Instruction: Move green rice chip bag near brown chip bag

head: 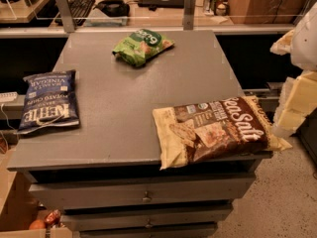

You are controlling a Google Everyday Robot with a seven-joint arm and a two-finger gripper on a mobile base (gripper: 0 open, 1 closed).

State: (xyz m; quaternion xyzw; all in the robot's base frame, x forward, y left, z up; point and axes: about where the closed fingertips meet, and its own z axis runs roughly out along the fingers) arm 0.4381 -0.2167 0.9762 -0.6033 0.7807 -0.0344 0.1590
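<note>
The green rice chip bag (142,45) lies untouched toward the back of the bench (124,108), well apart from the brown chip bag (218,130) and up-left of it. The gripper (297,95) hangs just right of the brown bag, off the bench edge; it is wide open. The task looks barely begun, at the approach step. The next move calls for reaching past the brown bag to the green one, without disturbing the blue Kettle bag (48,100) far to the left.
</note>
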